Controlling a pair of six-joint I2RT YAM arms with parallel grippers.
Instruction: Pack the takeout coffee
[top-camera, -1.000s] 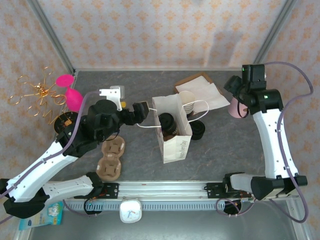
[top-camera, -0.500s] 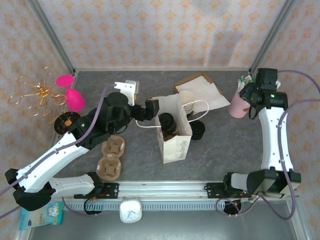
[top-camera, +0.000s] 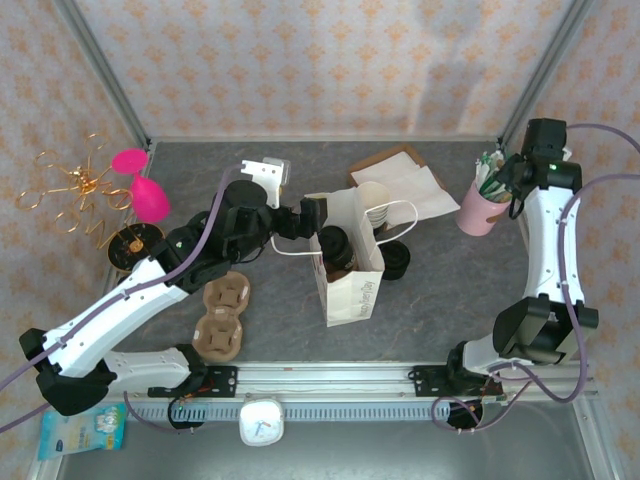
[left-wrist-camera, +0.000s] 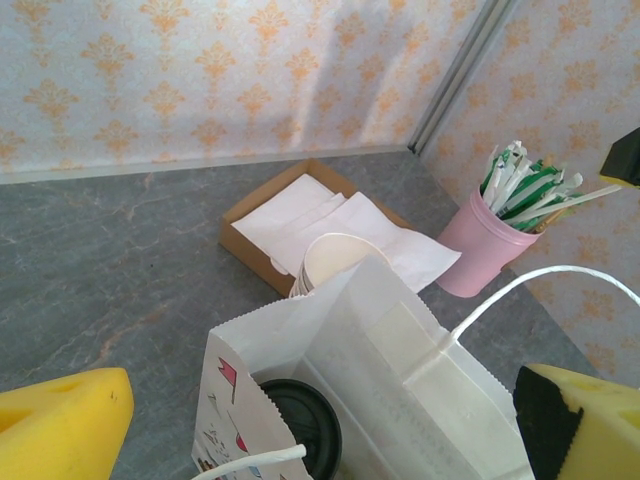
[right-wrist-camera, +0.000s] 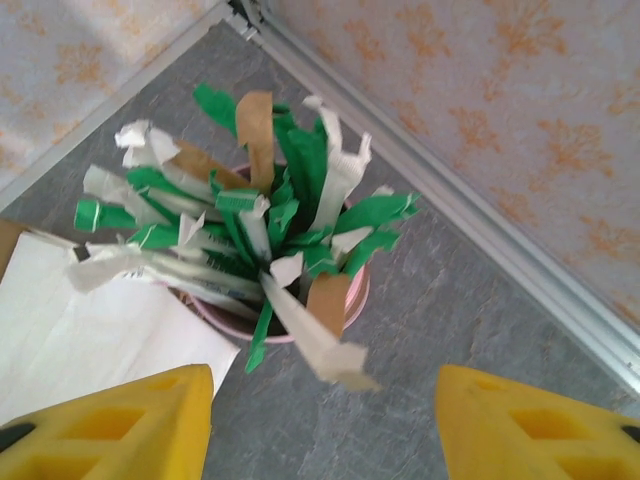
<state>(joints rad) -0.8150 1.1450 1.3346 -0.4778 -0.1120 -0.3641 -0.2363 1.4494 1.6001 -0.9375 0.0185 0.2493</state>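
The left gripper (top-camera: 311, 219) hangs spread wide and empty at the open top of the white paper bag (top-camera: 352, 285). The takeout coffee (top-camera: 333, 246) stands inside that bag, black lid up. The right gripper (right-wrist-camera: 325, 405), fingers parted, grasps nothing. It is poised over the pink cup (top-camera: 478, 213) of wrapped straws (right-wrist-camera: 250, 215).

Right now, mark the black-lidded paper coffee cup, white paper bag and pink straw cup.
black-lidded paper coffee cup (left-wrist-camera: 303, 422): left wrist view, lid.
white paper bag (top-camera: 352, 293): top external view, printed side.
pink straw cup (left-wrist-camera: 478, 258): left wrist view, wall.
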